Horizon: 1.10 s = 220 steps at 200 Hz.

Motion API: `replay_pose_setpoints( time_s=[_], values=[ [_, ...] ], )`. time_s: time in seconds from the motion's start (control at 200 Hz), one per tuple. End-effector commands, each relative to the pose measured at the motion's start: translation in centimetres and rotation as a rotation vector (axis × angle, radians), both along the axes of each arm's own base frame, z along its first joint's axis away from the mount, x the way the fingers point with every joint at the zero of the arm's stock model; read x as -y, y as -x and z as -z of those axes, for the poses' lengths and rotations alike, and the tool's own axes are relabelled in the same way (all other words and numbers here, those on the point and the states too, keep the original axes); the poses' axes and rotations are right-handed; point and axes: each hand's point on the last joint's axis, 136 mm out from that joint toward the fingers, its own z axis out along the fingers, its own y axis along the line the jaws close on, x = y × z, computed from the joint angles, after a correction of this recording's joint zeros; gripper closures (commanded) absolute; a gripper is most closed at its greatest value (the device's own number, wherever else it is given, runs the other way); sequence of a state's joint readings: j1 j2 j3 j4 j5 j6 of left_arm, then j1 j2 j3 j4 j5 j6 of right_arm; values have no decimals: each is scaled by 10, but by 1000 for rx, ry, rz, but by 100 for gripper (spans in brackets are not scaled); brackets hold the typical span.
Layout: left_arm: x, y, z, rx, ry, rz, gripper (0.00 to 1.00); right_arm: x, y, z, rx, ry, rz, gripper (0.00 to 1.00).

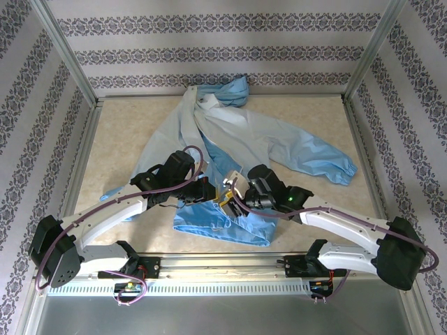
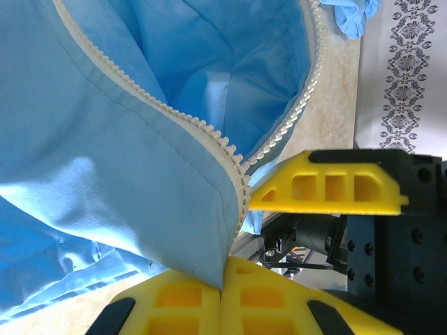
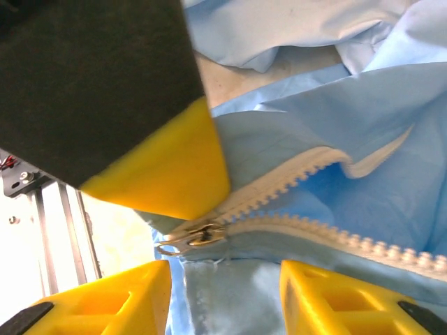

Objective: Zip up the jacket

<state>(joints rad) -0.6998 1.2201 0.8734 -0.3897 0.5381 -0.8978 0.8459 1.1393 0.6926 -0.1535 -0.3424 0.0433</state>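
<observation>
Your left gripper [image 2: 223, 293] pinched the hem of the jacket [image 2: 105, 174] and your right gripper [image 3: 225, 283] stood spread astride the zipper slider [image 3: 195, 236], so closing off-centre could have caught cloth instead.

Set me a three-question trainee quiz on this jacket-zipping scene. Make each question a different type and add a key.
1. True or false: the white toothed zipper of the thin light-blue hooded jacket is closed up to the collar.
2. In the right wrist view, what sits at the mouth of the open right gripper? A) the small silver metal slider B) an elastic cuff C) the hood
3. Fill in: the ___ gripper is clamped on the jacket's front edge beside the teeth.
Key: 1 false, the tooth rows spread apart beyond the slider. 2 A. 3 left, the left gripper.
</observation>
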Motion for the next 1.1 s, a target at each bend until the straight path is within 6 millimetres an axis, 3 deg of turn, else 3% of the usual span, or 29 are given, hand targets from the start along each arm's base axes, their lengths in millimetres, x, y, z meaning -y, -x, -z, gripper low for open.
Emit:
replay_pose_setpoints(
  time_s=[0.0,0.13,0.355,0.565,0.844,1.094],
  values=[
    [1,6,1,10,0,19,100,1,1,0,-2,9,-22,56],
    [0,6,1,11,-1,17,100,-4,5,-2,-17,-11,-51,55],
    [2,4,2,12,1,17,100,-14,16,-11,-25,-59,-98,42],
    [4,3,2,9,6,23,100,-22,11,-7,-30,-46,-99,38],
    [2,5,6,1,-3,22,100,-23,2,-8,-19,-31,-64,47],
    [1,4,8,4,-9,21,100,-5,-4,-2,-39,-12,-13,57]
  ],
)
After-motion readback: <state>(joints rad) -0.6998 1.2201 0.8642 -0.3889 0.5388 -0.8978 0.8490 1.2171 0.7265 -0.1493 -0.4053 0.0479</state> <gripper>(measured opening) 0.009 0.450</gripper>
